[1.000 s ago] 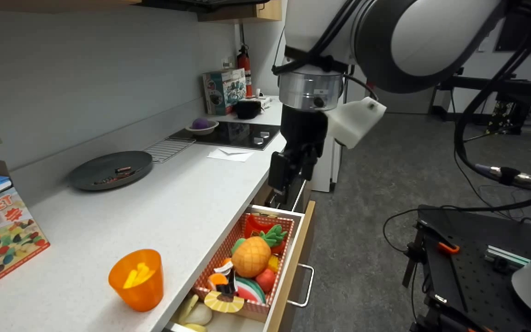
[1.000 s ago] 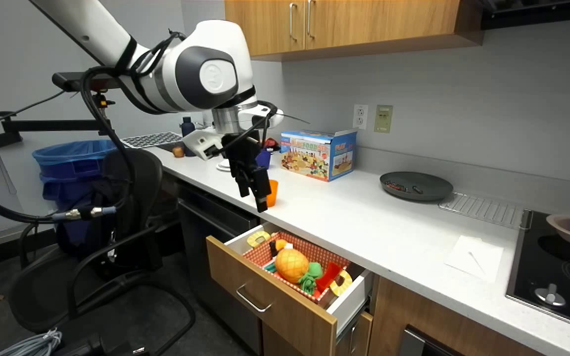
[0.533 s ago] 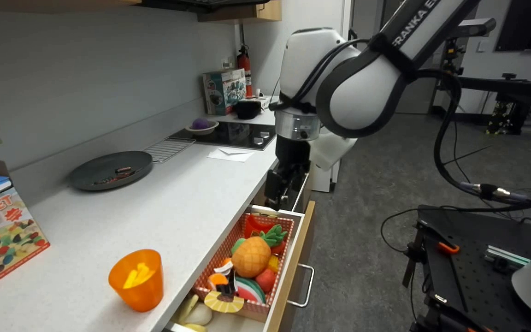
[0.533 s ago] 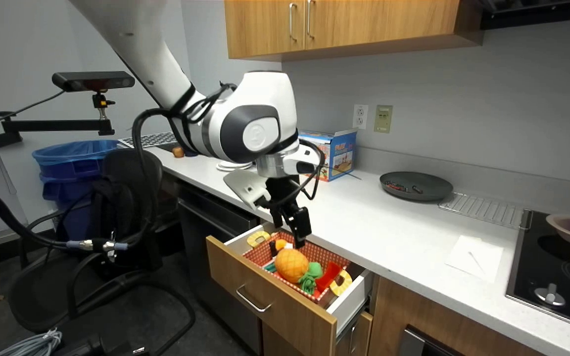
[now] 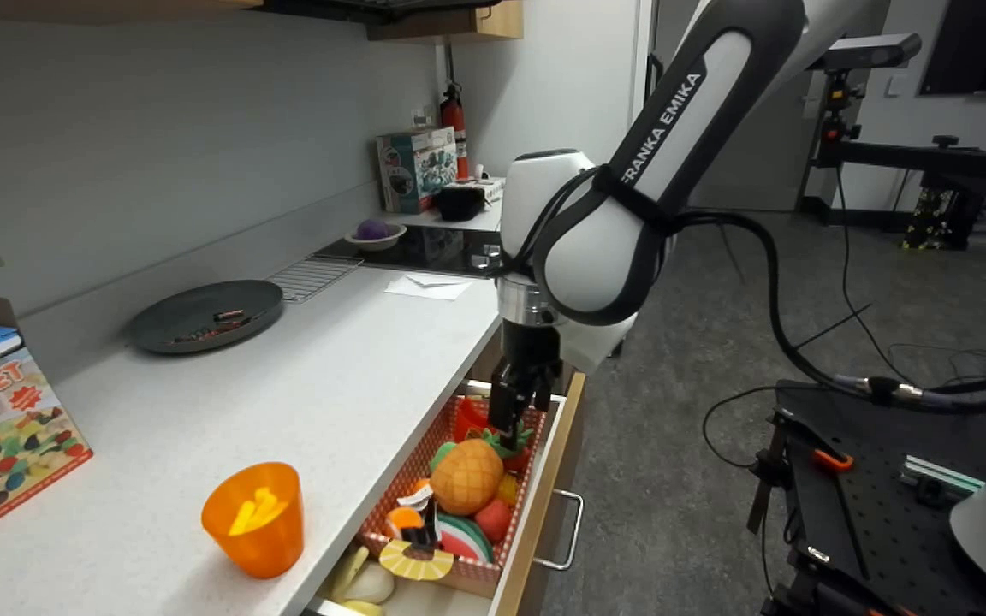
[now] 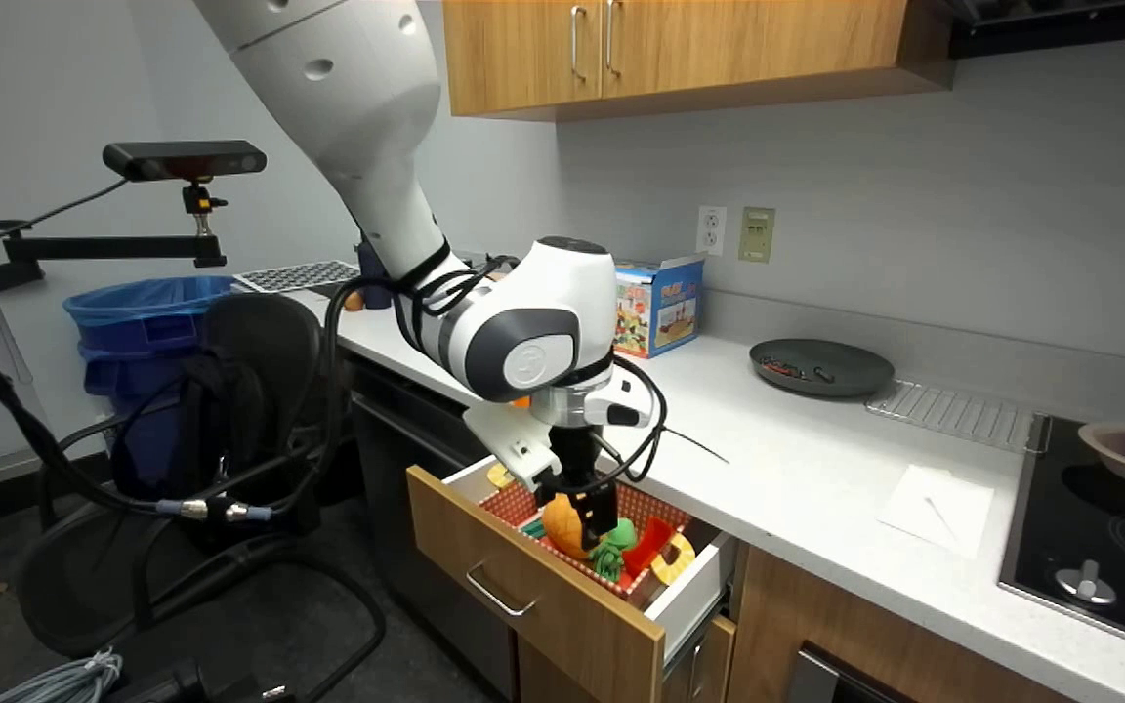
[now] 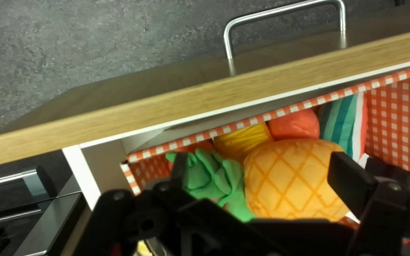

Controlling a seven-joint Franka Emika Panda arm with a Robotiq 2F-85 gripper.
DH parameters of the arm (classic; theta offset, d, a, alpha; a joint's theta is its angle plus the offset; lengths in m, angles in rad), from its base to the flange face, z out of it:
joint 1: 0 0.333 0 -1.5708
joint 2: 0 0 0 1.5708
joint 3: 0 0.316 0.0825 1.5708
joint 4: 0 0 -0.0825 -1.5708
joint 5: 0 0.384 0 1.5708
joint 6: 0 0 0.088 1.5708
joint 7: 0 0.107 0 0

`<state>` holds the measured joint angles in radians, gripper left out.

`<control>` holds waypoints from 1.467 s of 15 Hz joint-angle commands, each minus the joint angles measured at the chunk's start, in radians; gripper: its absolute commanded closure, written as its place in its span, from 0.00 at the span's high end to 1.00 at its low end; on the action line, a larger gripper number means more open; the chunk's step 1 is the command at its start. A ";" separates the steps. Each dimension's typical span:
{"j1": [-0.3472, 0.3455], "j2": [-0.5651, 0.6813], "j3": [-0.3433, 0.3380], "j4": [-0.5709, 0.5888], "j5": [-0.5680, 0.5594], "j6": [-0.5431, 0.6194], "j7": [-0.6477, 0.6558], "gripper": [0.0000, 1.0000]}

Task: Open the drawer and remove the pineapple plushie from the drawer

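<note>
White countertop (image 5: 330, 368) and grey wall (image 5: 245, 128) of a kitchen, with a drawer (image 6: 602, 635) standing open below the counter edge. Fingers (image 7: 349, 181) of the gripper (image 7: 262, 174) spread wide over the drawer, pointing down; whether they touch anything cannot be told. Between them in the wrist view, the pineapple plushie (image 7: 290, 177) lies on its side, green tuft (image 7: 226, 177) to the left, rounded body to the right. Beside it, within a red-and-white checked basket (image 7: 397, 113) inside the drawer: a yellow toy (image 7: 242, 140), a round red toy (image 7: 294, 124) and, at right, a striped watermelon toy (image 7: 343, 121). Farther out, in an exterior view: an orange cup (image 5: 262, 539) at the near left on the counter, a dark pan (image 5: 159, 312) beyond it near the wall, and a cooktop (image 5: 442, 248) farther along.
</note>
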<state>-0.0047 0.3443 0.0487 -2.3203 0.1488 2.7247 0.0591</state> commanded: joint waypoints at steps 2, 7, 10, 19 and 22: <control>-0.059 0.077 0.043 0.053 0.060 -0.032 -0.098 1.00; -0.073 0.095 0.039 0.044 0.063 -0.066 -0.091 1.00; -0.049 0.074 0.019 0.019 0.053 -0.108 -0.032 1.00; -0.024 -0.023 -0.003 -0.103 0.083 -0.328 0.125 1.00; 0.003 -0.066 -0.018 -0.138 0.046 -0.294 0.170 1.00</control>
<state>-0.0454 0.3547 0.0585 -2.4063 0.2128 2.4326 0.1777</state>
